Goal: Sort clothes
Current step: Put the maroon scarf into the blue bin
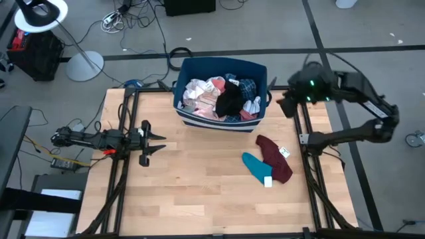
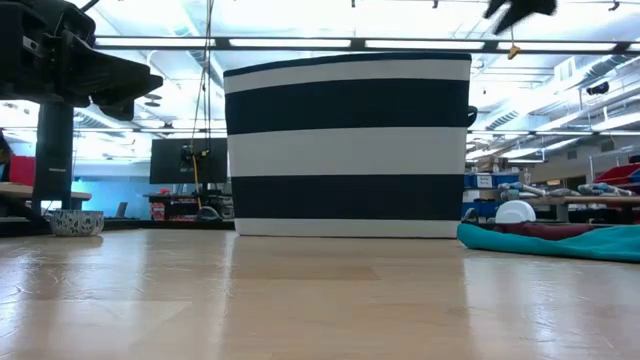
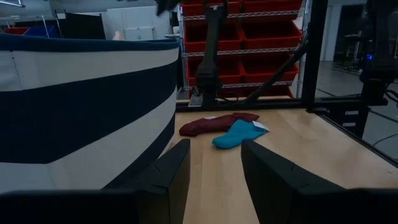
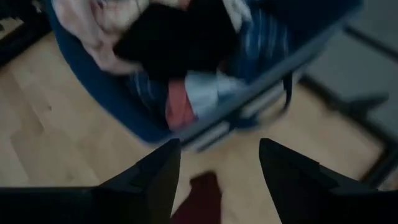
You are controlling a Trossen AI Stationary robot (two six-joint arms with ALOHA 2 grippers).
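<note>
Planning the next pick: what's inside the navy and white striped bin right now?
The navy and white striped fabric bin holds a heap: white and pink pieces, a black garment on top, blue plaid cloth behind it. Anything under the heap is covered.

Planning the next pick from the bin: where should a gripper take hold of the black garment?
Grip the black garment at its bunched upper fold, coming straight down from above. It lies on top of the pile in the striped bin, whose walls block any sideways approach. The open right gripper is nearest.
</note>
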